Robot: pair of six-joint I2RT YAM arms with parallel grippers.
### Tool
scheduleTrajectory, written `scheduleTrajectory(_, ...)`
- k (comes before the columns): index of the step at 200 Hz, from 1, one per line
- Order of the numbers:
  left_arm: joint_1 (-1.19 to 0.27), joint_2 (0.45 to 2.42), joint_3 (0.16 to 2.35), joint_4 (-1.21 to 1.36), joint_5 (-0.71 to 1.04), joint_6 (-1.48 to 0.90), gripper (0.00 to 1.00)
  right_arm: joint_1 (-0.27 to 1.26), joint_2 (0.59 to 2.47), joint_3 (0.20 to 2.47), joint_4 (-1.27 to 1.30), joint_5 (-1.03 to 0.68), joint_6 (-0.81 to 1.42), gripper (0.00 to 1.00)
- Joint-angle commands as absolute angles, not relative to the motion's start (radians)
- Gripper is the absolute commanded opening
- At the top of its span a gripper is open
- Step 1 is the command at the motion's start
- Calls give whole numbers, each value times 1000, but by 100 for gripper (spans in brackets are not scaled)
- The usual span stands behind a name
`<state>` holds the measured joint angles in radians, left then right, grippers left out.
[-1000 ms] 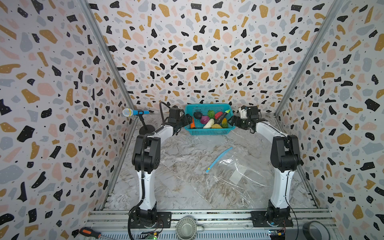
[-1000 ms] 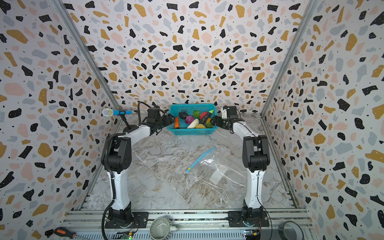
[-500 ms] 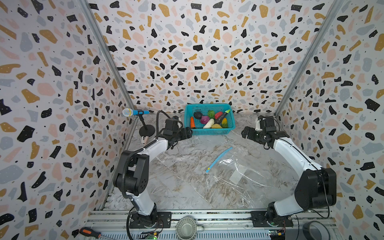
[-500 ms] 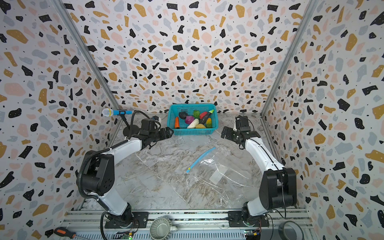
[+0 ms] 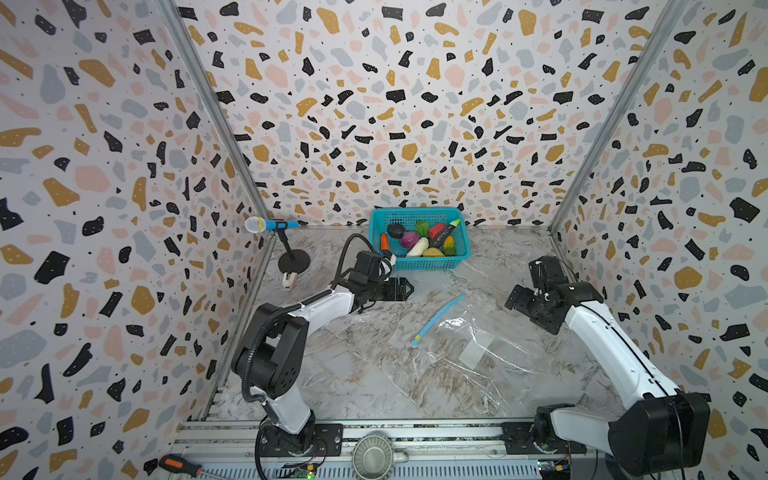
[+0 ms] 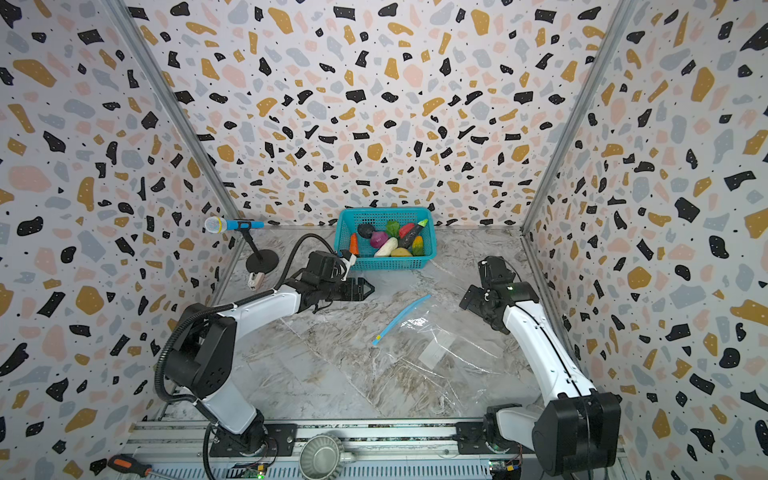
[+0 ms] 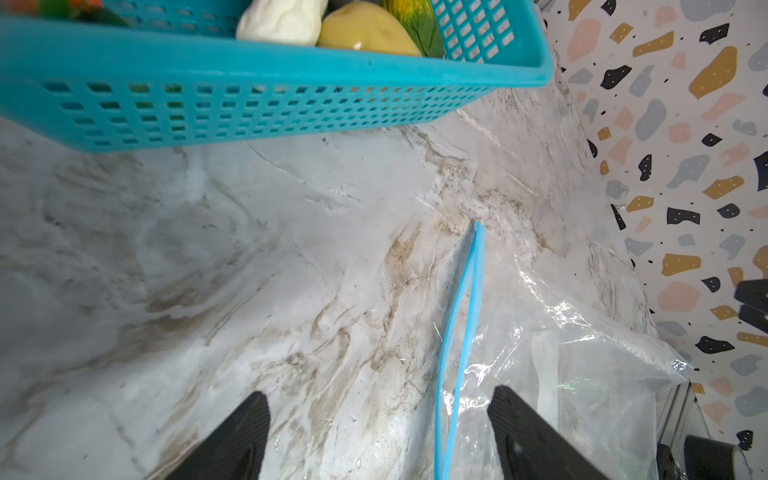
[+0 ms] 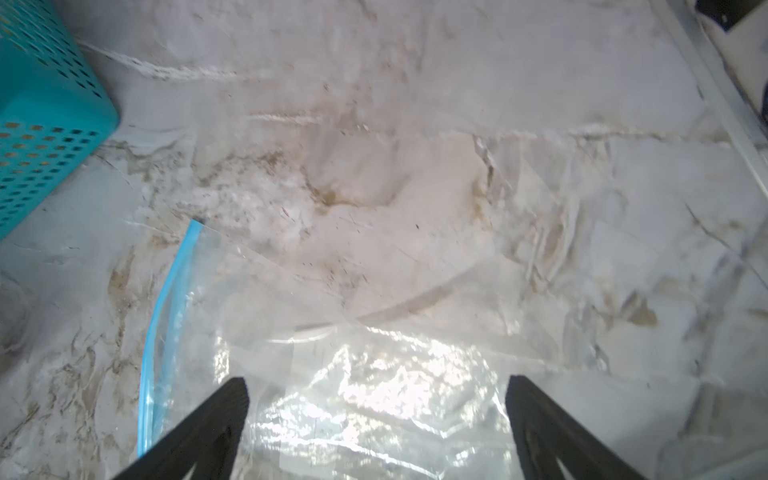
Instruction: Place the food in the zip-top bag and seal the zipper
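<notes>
The food [image 5: 419, 246] is kept in the basket [image 5: 419, 264], and the zip-top bag [image 5: 478, 357] is laid flat in front of the basket, one zipper [image 5: 438, 318] end pointing at it, presumably so that the mouth can be reached. The left gripper [image 7: 378, 397] is extended low just before the basket. The right gripper [image 8: 378, 382] is angled down toward the bag, and both sets of jaws are spread apart with nothing held.

a teal mesh basket [image 5: 419, 262] sits at twelve o'clock on the marble-look table [image 5: 353, 374], close to the speckled back wall [image 5: 415, 104]. at ten o'clock a blue-handled microphone [image 5: 266, 225] lies level on a black round-footed stand [image 5: 294, 261]. at seven o'clock an orange-handled screwdriver [image 5: 178, 464] rests by the front rail [image 5: 436, 428].
</notes>
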<state>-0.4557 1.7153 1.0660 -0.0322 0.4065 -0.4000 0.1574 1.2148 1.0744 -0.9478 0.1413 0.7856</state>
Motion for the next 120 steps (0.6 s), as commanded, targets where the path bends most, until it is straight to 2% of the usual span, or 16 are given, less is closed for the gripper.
scheduleTrajectory(1,-484,1747,1074,-11,461,-392,86,147,1196,1172,-1212,254,911,99)
scheduleTrajectory(21,-513,1781,1096,-18,473,-387,86,66,1184,1182,-1308,288,913,99)
scheduleTrajectory(48,-531,1821,1091,37,500,-417,86,-29,1098,1070,-1293,185,882,99)
scheduleTrajectory(88,-544,1870,1093,96,533,-465,85,-16,1022,871,-1096,-56,880,99)
scheduleTrajectory(120,-571,1896,1120,66,546,-454,85,36,1046,758,-972,-97,891,99)
